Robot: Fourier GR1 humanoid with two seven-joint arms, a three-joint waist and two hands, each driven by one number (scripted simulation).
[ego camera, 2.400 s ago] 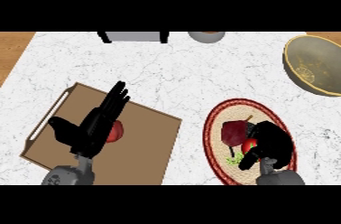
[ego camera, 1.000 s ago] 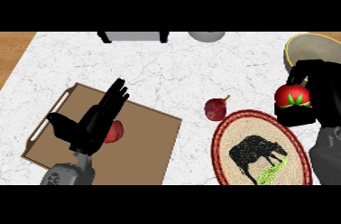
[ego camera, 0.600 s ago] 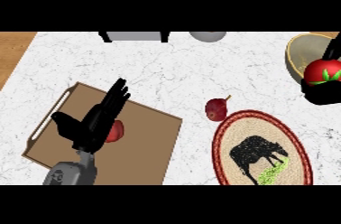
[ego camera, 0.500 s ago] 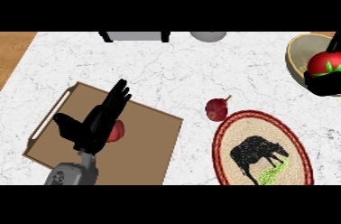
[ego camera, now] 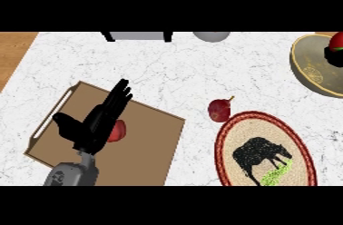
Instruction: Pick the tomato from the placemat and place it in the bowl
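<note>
1. You see a white marble counter [ego camera: 167, 74] with faint grey veining filling most of the head view.
2. You find a strip of bare wood surface [ego camera: 13, 51] at the upper left, beside the counter's edge.
3. At the counter's far edge you see a grey box-like object [ego camera: 139, 35] with dark sides, cut off by the frame.
4. Just right of it you see a rounded grey object [ego camera: 212, 36], also cut off.

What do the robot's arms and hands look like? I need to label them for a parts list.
The left hand is matte black with slim fingers and a thumb, joined to a grey forearm bearing a round joint marking. Of the right hand only a black sliver shows at the view's right edge. No cables visible.
</note>
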